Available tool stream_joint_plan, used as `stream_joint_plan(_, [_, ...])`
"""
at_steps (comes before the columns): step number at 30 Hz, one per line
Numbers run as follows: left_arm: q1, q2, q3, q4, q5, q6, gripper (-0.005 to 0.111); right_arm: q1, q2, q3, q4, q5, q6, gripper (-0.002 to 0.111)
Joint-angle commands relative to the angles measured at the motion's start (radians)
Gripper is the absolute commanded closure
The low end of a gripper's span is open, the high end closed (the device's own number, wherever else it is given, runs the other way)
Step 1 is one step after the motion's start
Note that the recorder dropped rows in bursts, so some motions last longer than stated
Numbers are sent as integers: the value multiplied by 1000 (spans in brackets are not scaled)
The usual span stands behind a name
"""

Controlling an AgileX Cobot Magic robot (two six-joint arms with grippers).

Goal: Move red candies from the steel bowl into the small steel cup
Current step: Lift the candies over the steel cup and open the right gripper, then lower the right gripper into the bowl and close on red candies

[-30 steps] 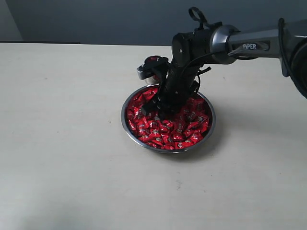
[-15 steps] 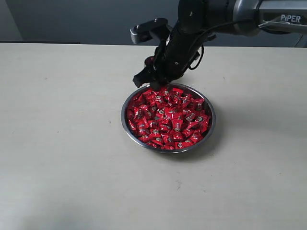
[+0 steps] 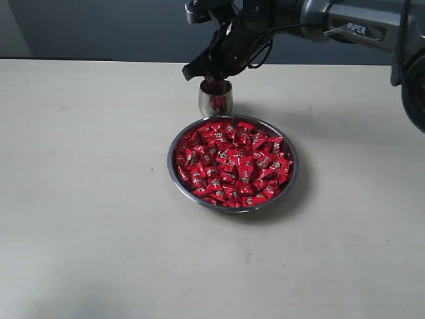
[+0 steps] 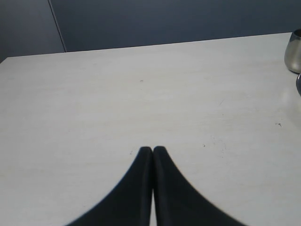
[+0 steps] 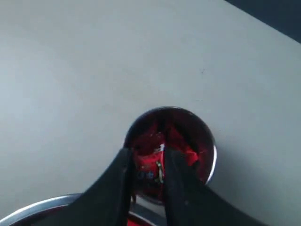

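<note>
The steel bowl sits mid-table, heaped with red candies. Just behind it stands the small steel cup, with red candies inside. My right gripper hangs directly over the cup's mouth. It is shut on one red candy, which is pinched between its black fingers. My left gripper is shut on nothing and hovers over bare table. The cup shows at the edge of the left wrist view.
The pale tabletop stretches wide to the left and front of the bowl. A dark wall runs behind the table's far edge. The right arm reaches in from the upper right.
My right gripper has lifted out of the bowl's candies and travelled back and up to a spot over the cup, carrying a candy. The cup, partly hidden before, now shows clearly.
</note>
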Motion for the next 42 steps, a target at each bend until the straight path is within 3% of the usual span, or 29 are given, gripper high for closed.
stream_joint_plan(1, [-5, -5, -8, 2, -5, -1, 106, -36, 48, -48, 12, -18, 3, 109])
stream_joint_plan(5, [-5, -5, -8, 2, -5, -1, 106, -43, 64, -48, 45, -43, 3, 106])
stream_joint_plan(10, [-5, -5, -8, 2, -5, -1, 106, -43, 64, -48, 46, -45, 1, 75])
stream_joint_plan(12, [-5, -5, -8, 2, -5, -1, 106, -43, 56, -48, 46, -39, 1, 69])
stream_joint_plan(27, [-5, -5, -8, 2, -5, -1, 106, -37, -22, 10, 48, 251, -25, 69])
stream_joint_plan(35, [-5, -5, -8, 2, -5, -1, 106, -13, -55, 186, 30, 195, -52, 69])
stream_joint_plan(42, [-5, -5, -8, 2, -5, -1, 106, 51, -55, 226, -53, 148, -53, 69])
